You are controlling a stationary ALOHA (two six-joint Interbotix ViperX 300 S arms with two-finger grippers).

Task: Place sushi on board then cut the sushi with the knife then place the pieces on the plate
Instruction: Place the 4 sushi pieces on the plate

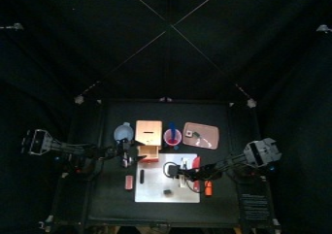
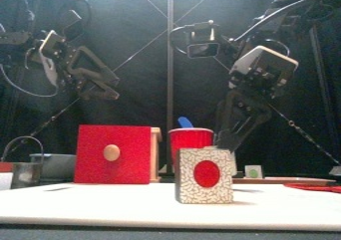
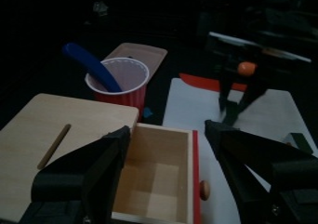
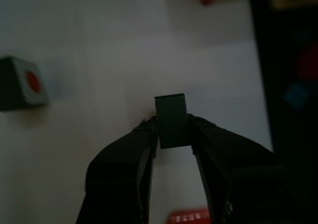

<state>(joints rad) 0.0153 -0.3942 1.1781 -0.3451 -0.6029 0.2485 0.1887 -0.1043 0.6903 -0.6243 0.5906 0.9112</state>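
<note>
The right claw is squeezing a dark sushi bit over the board, so I think it should be going down slowly and letting go flat beside the other bit, while the left claw is hanging open over the box.

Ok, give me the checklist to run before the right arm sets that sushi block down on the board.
1. Right gripper shut on the sushi block: ok.
2. Block over a bare part of the white board: ok.
3. Other sushi piece off to one side of the held block: ok.
4. Left gripper open, over the open drawer, off the board: ok.
5. Blue knife in the red cup: ok.
6. Gap between block and board: cannot tell.
</note>
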